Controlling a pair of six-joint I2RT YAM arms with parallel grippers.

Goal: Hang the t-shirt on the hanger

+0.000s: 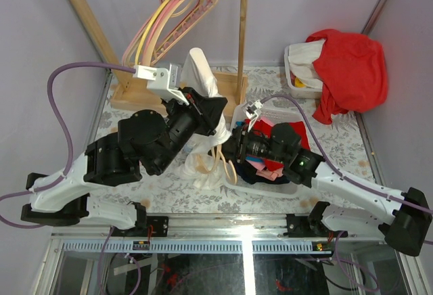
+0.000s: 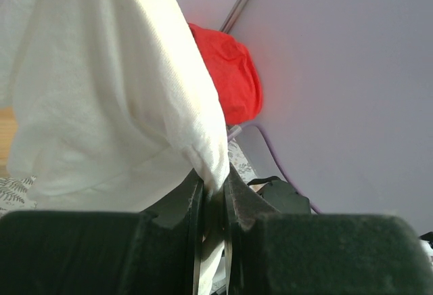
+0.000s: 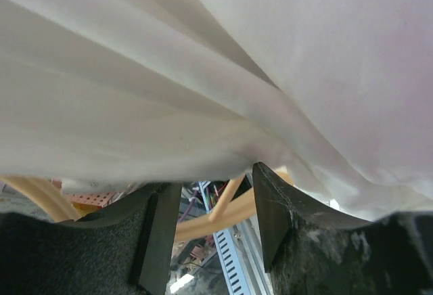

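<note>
The white t-shirt (image 1: 201,72) hangs bunched from my left gripper (image 1: 211,111), trailing down to the table in the middle. In the left wrist view my left gripper (image 2: 213,190) is shut on a fold of the t-shirt (image 2: 108,92). The peach hanger (image 1: 228,163) lies partly under the shirt's lower end. My right gripper (image 1: 235,147) is just right of it. In the right wrist view the right gripper (image 3: 210,207) is open, the hanger's bar (image 3: 216,215) runs across the gap between the fingers, and the t-shirt (image 3: 203,72) drapes just above.
A wooden rack (image 1: 241,38) with pink and yellow hangers (image 1: 169,11) stands at the back. A white basket (image 1: 295,72) at the back right holds a big red garment (image 1: 348,65). Red and navy clothes (image 1: 270,166) lie under my right arm.
</note>
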